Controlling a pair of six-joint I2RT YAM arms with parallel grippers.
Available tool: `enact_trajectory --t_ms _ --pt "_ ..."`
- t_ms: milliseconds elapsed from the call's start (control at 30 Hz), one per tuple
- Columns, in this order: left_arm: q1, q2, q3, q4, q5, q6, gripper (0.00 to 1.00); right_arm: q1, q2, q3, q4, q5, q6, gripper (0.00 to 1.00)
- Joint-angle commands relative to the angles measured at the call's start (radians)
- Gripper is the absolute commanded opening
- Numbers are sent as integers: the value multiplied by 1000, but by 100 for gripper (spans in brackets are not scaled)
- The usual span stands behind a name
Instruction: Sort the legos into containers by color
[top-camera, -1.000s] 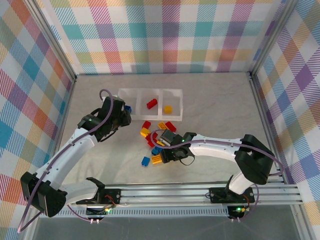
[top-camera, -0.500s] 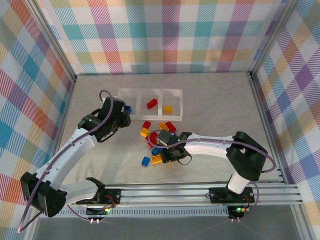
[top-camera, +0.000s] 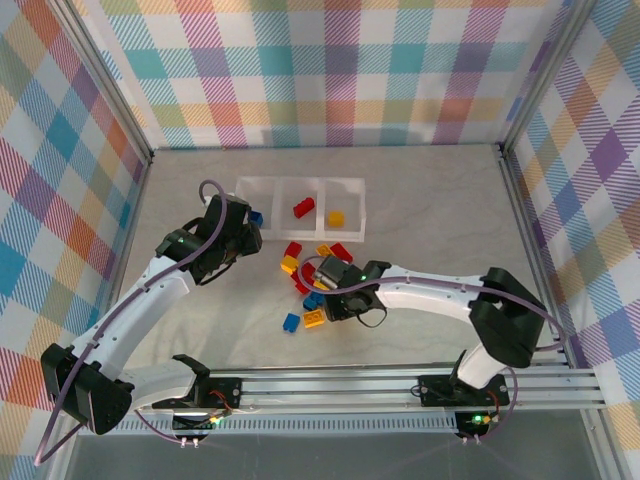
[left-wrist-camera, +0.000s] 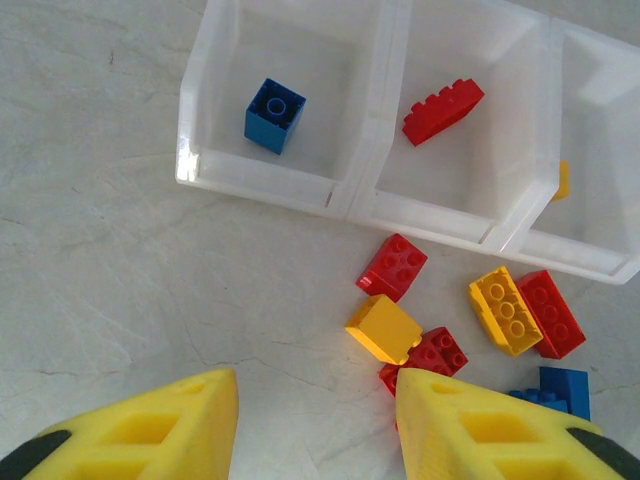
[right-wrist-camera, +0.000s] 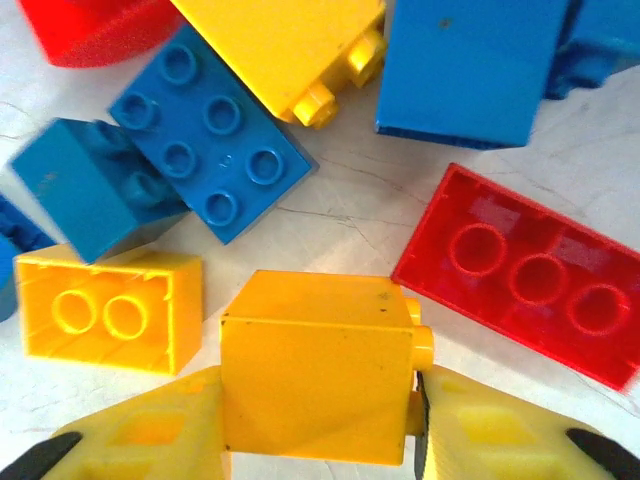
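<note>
Grey tabletop (top-camera: 430, 200), R hand (right-wrist-camera: 318, 425) gripping yellow lego (right-wrist-camera: 315, 360)

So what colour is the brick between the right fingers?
Yellow-orange brick; clearest in the right wrist view.

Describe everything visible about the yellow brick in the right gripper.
The yellow brick is a glossy orange-yellow plastic block, lying on its side with studs pointing right in the wrist view. Fingers of the right gripper press its left and studded sides. A smaller yellow brick lies just left, a red brick just right; whether it is lifted is unclear.
</note>
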Motion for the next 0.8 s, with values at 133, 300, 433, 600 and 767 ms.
enact_trajectory --t_ms 133,300,433,600,767 --pt "-18 0 -16 -35 -4 -7 45 -75 -114 137 -91 44 -148 38" --pt "-27 12 -30 -31 -1 -9 46 -235 -105 215 -38 15 -273 37" --pt "-33 24 -73 -27 -4 -25 45 -351 -4 337 -17 8 -370 36" --pt "-39 42 -134 8 8 -37 47 -474 174 519 -9 -52 -429 36" --pt "-76 53 -144 5 18 -52 45 -535 361 710 -43 -82 -442 36"
